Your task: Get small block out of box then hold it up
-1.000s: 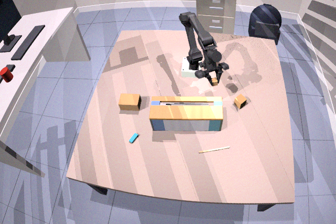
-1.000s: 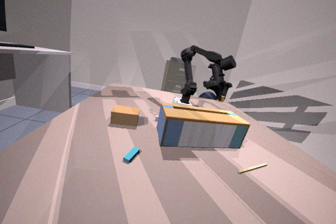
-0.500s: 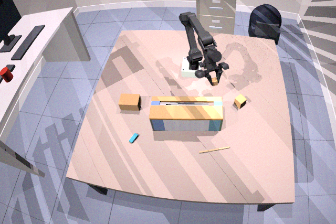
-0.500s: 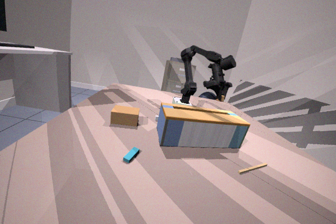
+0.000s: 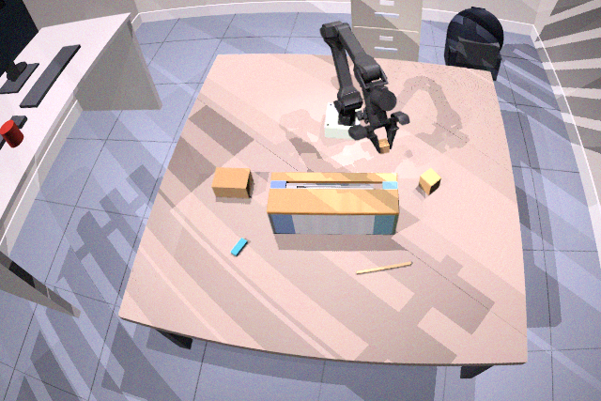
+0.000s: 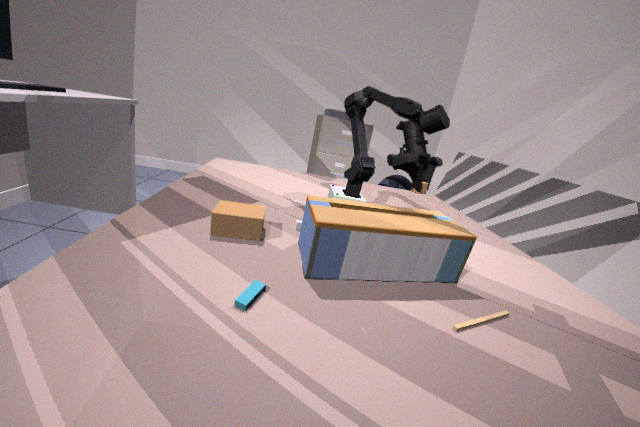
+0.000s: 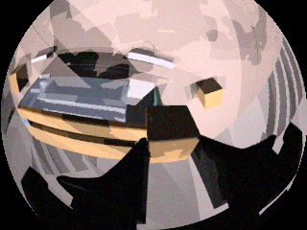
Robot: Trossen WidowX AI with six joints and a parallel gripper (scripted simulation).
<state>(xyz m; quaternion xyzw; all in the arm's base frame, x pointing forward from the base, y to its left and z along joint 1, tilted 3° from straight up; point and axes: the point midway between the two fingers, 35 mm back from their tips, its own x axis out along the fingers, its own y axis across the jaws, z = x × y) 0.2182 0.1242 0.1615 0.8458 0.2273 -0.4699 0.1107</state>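
Observation:
My gripper (image 5: 384, 143) (image 6: 422, 185) (image 7: 165, 138) is shut on the small tan block (image 5: 384, 146) (image 6: 423, 186) (image 7: 172, 129) and holds it up in the air behind the box, well above the table. The long box (image 5: 332, 202) (image 6: 385, 238) (image 7: 77, 111) has an orange top, a blue left end and a teal right end, and stands in the middle of the table. Its shelf slot (image 5: 332, 185) shows no block inside.
A tan cube (image 5: 429, 180) (image 7: 209, 92) sits right of the box. A larger tan box (image 5: 231, 182) (image 6: 238, 220) sits on its left. A cyan bar (image 5: 238, 246) (image 6: 250, 294) and a thin wooden stick (image 5: 383, 268) (image 6: 480, 320) lie in front. The arm's base (image 5: 337, 127) stands behind.

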